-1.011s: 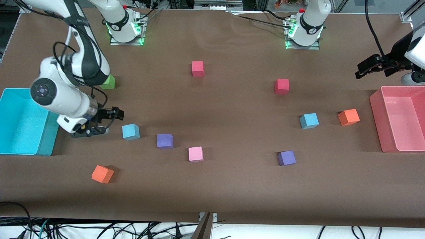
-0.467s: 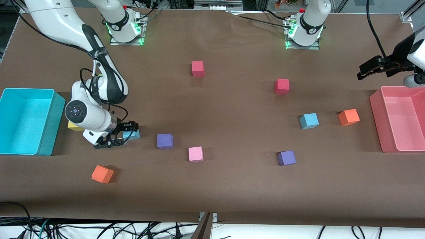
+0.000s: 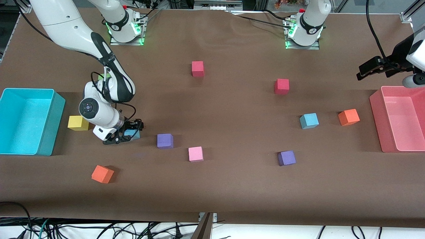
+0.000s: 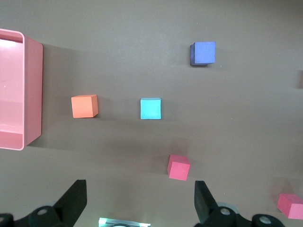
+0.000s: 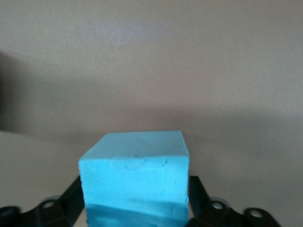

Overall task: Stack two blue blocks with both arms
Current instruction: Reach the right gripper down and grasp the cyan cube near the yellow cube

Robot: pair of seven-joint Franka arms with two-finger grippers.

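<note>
One blue block (image 3: 132, 134) lies on the table near the cyan bin. My right gripper (image 3: 127, 133) is down at it, open, with a finger on each side; in the right wrist view the block (image 5: 135, 175) fills the gap between the black fingers (image 5: 71, 194) of the gripper (image 5: 135, 189). The second blue block (image 3: 309, 120) lies toward the left arm's end, beside an orange cube; it also shows in the left wrist view (image 4: 150, 108). My left gripper (image 3: 361, 70) waits high up by the pink bin, open and empty (image 4: 140, 198).
A cyan bin (image 3: 59, 109) and a yellow cube (image 3: 78, 122) lie beside the right gripper. A purple cube (image 3: 165, 140), pink cube (image 3: 195, 154) and orange cube (image 3: 102, 174) are close by. Pink bin (image 3: 375, 109), orange cube (image 3: 348, 117), another purple cube (image 3: 287, 158) and red cubes (image 3: 282, 86) stand elsewhere.
My right arm swung away from the cyan bin and brought its gripper around the blue block, uncovering the yellow cube. The left gripper barely moved.
</note>
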